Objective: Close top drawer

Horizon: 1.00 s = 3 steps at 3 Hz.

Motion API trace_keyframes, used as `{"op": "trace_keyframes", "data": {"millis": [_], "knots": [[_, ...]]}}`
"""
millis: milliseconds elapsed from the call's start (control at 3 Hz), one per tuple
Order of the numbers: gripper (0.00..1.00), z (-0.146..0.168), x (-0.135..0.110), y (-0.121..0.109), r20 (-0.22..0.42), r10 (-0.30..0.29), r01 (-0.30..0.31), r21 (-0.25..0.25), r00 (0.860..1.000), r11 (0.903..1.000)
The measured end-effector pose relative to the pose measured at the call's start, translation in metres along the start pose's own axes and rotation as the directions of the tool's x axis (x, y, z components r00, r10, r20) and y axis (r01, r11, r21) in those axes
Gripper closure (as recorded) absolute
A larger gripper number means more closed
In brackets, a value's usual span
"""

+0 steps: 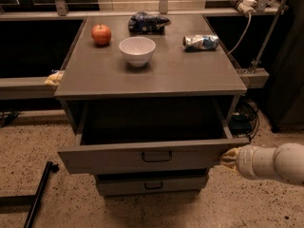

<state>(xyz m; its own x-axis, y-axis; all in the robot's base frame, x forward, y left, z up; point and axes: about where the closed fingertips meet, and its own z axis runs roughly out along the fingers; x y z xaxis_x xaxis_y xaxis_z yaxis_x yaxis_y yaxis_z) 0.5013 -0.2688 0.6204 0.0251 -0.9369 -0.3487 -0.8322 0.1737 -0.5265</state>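
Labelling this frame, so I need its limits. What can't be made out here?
Camera view, top drawer: shadow under the tabletop hides its contents.
Camera view, gripper at the drawer's right front corner: contact unclear; frame edge cuts its arm.
Camera view, lower drawer: overhung by the top drawer.

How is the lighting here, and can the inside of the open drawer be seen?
Camera view: dim, warm light; the cabinet top is evenly lit, with a soft shadow under the bowl; the top drawer is almost black inside, hiding any contents; the gripper, at the right end of the drawer front, is clearly lit.
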Motion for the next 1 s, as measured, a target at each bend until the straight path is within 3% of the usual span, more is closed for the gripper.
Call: {"op": "trace_keyframes", "data": {"millis": [333,667,1000], "knots": [[1.00,0.019,-0.012,-0.014,0.117,0.026,-0.025,-0.017,0.993,0.9995],[1.00,0.038,-0.021,-0.026,0.194,0.036,-0.028,-0.045,0.980,0.9986],[1.00,0.058,-0.022,-0.043,0.227,0.021,-0.011,-0.043,0.974,0.9990]]}}
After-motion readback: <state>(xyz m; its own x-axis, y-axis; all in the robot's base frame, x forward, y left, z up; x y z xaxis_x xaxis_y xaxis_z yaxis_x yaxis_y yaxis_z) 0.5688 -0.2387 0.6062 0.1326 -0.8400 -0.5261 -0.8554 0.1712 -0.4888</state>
